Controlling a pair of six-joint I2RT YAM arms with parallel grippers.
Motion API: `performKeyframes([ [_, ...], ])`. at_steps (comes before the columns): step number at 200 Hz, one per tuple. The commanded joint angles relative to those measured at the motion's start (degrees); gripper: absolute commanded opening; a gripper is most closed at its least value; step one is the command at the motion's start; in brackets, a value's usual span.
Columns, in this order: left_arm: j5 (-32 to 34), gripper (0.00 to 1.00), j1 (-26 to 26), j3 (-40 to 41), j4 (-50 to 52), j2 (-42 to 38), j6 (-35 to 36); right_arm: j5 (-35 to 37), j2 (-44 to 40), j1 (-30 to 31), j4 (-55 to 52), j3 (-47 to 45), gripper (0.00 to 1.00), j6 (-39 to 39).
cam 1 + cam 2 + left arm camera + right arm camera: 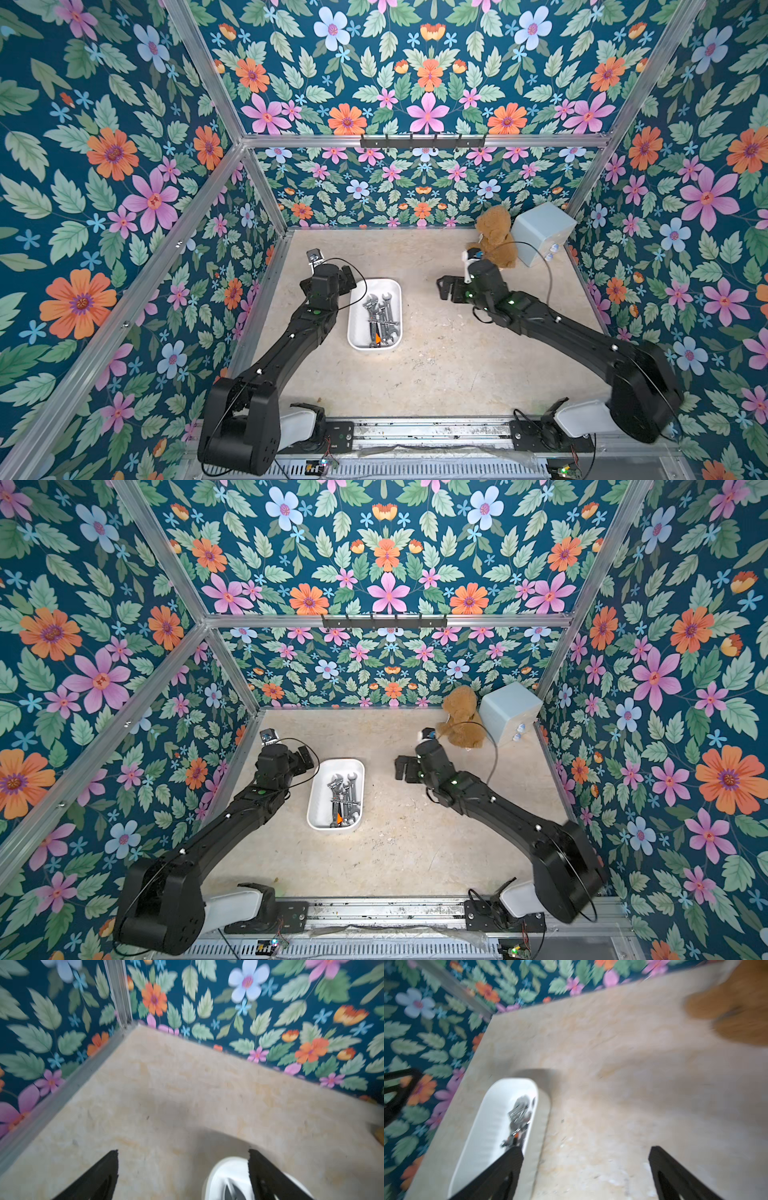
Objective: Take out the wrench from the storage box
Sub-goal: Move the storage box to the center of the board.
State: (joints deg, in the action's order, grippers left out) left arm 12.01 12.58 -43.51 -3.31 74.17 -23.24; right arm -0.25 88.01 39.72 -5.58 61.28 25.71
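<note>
- Several wrenches (pixel 380 318) lie heaped in the storage box (pixel 357 328) in both top views, crowded against its right wall. The box sits between my arms, nearer the left one.
- Left wrist view: my left claw (pixel 182 1151) is spread wide and holds nothing. Only the box's far rim (pixel 218 1174) shows beside one finger, so I'd pull back toward the near side before descending.
- Right wrist view: my right claw (pixel 585 1148) is also wide and empty, to the right of the box (pixel 483 1122). I'd straddle one top shank crosswise, clear of the wall, and lift slowly through the tangle (pixel 519 1113).
</note>
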Motion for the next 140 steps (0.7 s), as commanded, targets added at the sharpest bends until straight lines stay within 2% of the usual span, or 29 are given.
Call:
performKeyframes([
  [1, -16.16, 0.97, -1.90, -1.39, 9.99, 3.26, -5.53, -16.94, 8.14, 1.11, -0.52, 4.27, 0.94, 5.65],
  [24, -25.06, 0.96, -3.85, 0.12, 9.29, 5.66, -8.17, -23.39, 15.23, 2.61, 3.77, 7.70, 0.89, 8.81],
  [64, -35.62, 0.91, -4.40, 1.67, 5.92, 8.67, -11.15, -27.83, 23.70, 4.29, 1.21, 14.63, 0.71, 9.28],
  [100, -41.14, 0.88, -4.40, 1.97, 3.26, 9.74, -13.63, -28.01, 26.06, 4.40, -1.82, 17.12, 0.69, 9.15],
  [140, -43.95, 0.87, -3.99, 0.96, 0.31, 11.51, -15.79, -27.08, 26.69, 4.45, -3.96, 18.82, 0.69, 8.47],
])
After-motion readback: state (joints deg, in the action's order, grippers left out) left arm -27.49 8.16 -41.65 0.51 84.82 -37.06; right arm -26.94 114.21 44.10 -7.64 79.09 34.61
